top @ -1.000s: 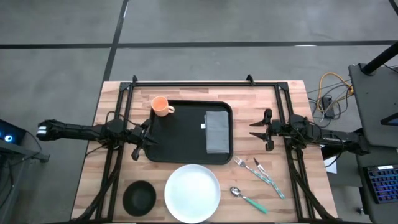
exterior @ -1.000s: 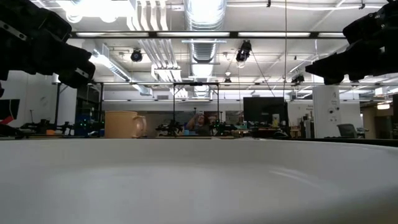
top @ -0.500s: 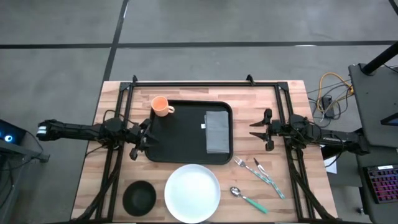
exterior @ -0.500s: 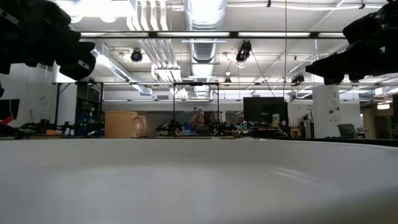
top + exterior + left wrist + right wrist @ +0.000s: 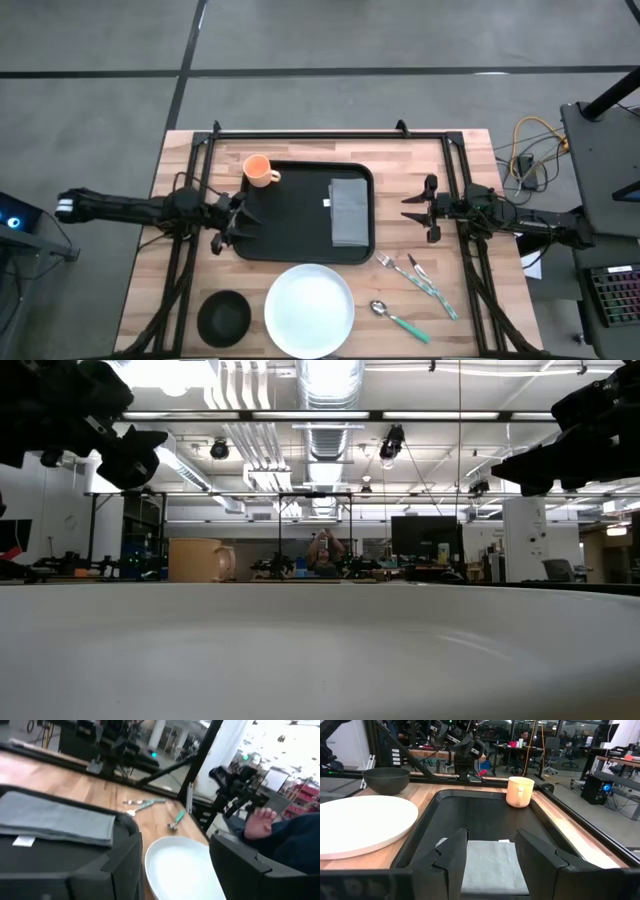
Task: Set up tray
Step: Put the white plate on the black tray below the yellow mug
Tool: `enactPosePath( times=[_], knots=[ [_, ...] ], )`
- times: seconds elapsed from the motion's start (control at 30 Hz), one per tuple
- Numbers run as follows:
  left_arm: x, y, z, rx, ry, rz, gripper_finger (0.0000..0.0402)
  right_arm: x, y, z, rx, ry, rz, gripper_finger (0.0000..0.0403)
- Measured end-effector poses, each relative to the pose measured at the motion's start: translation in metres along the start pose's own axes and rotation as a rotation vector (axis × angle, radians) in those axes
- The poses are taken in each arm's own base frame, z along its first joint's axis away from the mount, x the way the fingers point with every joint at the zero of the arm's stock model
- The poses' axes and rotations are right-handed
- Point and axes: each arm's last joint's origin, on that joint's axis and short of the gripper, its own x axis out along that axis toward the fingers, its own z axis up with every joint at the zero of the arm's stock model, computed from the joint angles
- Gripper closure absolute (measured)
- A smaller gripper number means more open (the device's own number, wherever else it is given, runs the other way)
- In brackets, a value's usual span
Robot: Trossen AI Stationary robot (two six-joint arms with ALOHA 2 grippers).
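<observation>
From above, the tray [image 5: 300,212] is seen at the centre of the wooden surface [image 5: 470,320], with a grey napkin [image 5: 349,212] laid on its 3 o'clock side and an orange cup [image 5: 259,170] at its 11 o'clock corner. The left end effector [image 5: 232,221] is held open and empty at the tray's 9 o'clock rim; the right end effector [image 5: 421,208] is held open and empty, apart from the tray at 3 o'clock. A white plate [image 5: 309,309] is found at 6 o'clock, a black bowl [image 5: 223,317] at 7 o'clock, and cutlery [image 5: 418,290] at 5 o'clock.

In the low view, the plate [image 5: 320,650] fills the foreground.

In the left wrist view, the napkin [image 5: 55,820] and plate [image 5: 185,872] are shown.

In the right wrist view, the tray [image 5: 470,817], the cup [image 5: 519,791] and the bowl [image 5: 386,779] are shown.
</observation>
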Motion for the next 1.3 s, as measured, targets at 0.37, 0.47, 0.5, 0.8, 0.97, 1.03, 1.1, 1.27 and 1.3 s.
enactPosePath(
  times=[0.37,0.47,0.5,0.8,0.97,1.03,1.1,1.27,1.3],
  knots=[
    [0.047,0.002,0.015,-0.102,0.383,0.121,0.0190,0.000,0.000,0.000,-0.003,0.000,0.000,0.0247],
    [0.068,-0.002,0.023,-0.082,0.475,0.117,0.0190,0.000,0.000,0.000,-0.003,0.000,-0.001,0.0251],
    [0.075,-0.004,0.023,-0.071,0.507,0.115,0.0190,0.000,0.000,0.000,-0.002,0.001,-0.001,0.0252],
    [0.123,-0.039,0.027,0.019,0.705,0.144,0.0190,0.000,0.000,0.000,0.000,-0.001,-0.004,0.0250],
    [0.134,-0.056,0.024,0.022,0.796,0.266,0.0190,0.000,0.000,0.000,0.000,-0.003,-0.005,0.0246],
    [0.138,-0.059,0.021,-0.007,0.812,0.282,0.0190,0.000,0.000,0.000,0.000,-0.003,-0.007,0.0246],
    [0.141,-0.060,0.019,-0.040,0.811,0.295,0.0190,0.000,0.000,0.000,-0.001,-0.004,-0.007,0.0246],
    [0.142,-0.057,0.010,-0.116,0.842,0.349,0.0190,0.000,0.000,0.000,-0.001,-0.004,-0.007,0.0251],
    [0.142,-0.057,0.010,-0.129,0.835,0.353,0.0190,0.000,0.000,0.000,-0.001,-0.004,-0.007,0.0252]
  ],
)
